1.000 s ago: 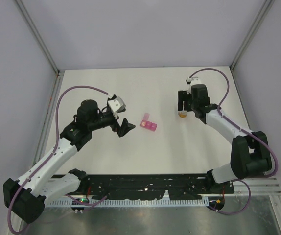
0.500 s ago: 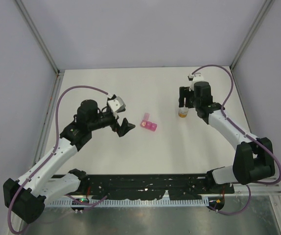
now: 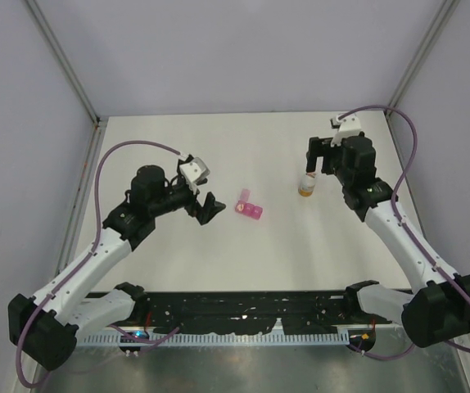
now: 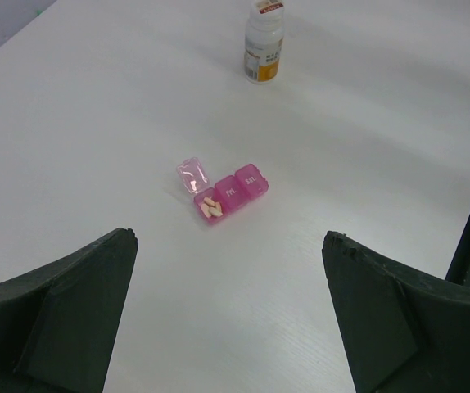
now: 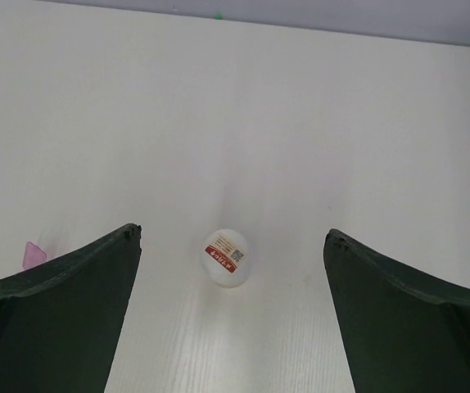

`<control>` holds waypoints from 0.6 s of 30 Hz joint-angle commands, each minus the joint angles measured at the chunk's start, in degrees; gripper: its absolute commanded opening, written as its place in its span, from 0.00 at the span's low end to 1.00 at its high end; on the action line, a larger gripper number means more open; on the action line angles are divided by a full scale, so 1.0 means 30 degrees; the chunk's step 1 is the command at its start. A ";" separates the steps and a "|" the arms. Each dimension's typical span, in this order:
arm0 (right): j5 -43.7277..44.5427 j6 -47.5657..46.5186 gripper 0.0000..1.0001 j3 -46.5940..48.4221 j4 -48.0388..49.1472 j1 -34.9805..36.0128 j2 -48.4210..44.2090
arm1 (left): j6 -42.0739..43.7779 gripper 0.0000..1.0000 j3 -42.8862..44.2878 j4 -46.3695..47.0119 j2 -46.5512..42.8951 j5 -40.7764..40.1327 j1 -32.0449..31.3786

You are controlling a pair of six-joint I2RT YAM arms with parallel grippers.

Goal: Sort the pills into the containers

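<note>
1. The left gripper (image 4: 228,237) hangs over the table (image 3: 259,147) with its two dark fingers spread wide and nothing between them; it points at the pill box (image 4: 225,192).
2. The pill box is bright pink, a short strip of three joined square compartments, and it lies flat near the middle of the table, just ahead of the left gripper; nothing touches it.
3. One end compartment has its lid flipped back; a few pale, oblong pills (image 4: 211,207) lie inside it; the other two lids are closed (there is lettering on them, too small for me to read with any confidence).
4. The right gripper (image 3: 317,160) is over on the right side of the table, also spread wide and holding nothing.
5. Below it a small white bottle with an orange-red label (image 5: 228,256) stands upright on the table, capped; in the right wrist view its cap shows in the gap between the fingers, clear of both.
6. The bottle and the pill box are well apart, the bottle on the right; only a pink corner of the box peeks past a finger in the right wrist view.
</note>
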 commanded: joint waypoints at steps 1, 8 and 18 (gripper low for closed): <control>0.0404 -0.0251 0.95 -0.0082 0.0314 -0.0052 -0.1297 | -0.0593 1.00 0.0087 0.1336 0.0257 -0.0762 0.0215; -0.1848 -0.0837 0.95 -0.0551 0.0108 -0.0081 -0.2440 | -0.1266 1.00 0.0117 0.1424 0.0696 -0.1055 0.0595; -0.8092 -0.2564 0.95 -0.0698 -0.0009 0.0181 -0.2298 | -0.1970 1.00 0.0907 0.0839 0.1722 -0.1642 0.1035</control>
